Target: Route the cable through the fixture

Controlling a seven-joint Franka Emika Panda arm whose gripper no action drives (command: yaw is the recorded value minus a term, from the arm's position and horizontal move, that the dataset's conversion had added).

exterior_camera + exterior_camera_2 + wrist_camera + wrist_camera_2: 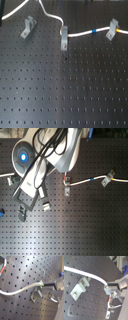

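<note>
The white cable (80, 34) runs in the first exterior view from the top left through the forked top of the middle grey fixture (65, 39). It goes on, with a blue band, to the right fixture (112, 29), where a yellow band sits. The left fixture (28, 27) holds no cable. No gripper shows in the first exterior view. In both wrist views my gripper (44, 284) (109, 288) is shut on the cable (22, 289) (91, 276). The cord passes just beside a grey fixture (37, 294) (79, 287), outside its fork.
The black perforated board (65, 95) carries everything. In the second exterior view the white arm (57, 153) and its black hoses cover the upper left, beside a blue-lit round unit (22, 155). Cable (87, 180) and fixtures (105, 180) lie to its right.
</note>
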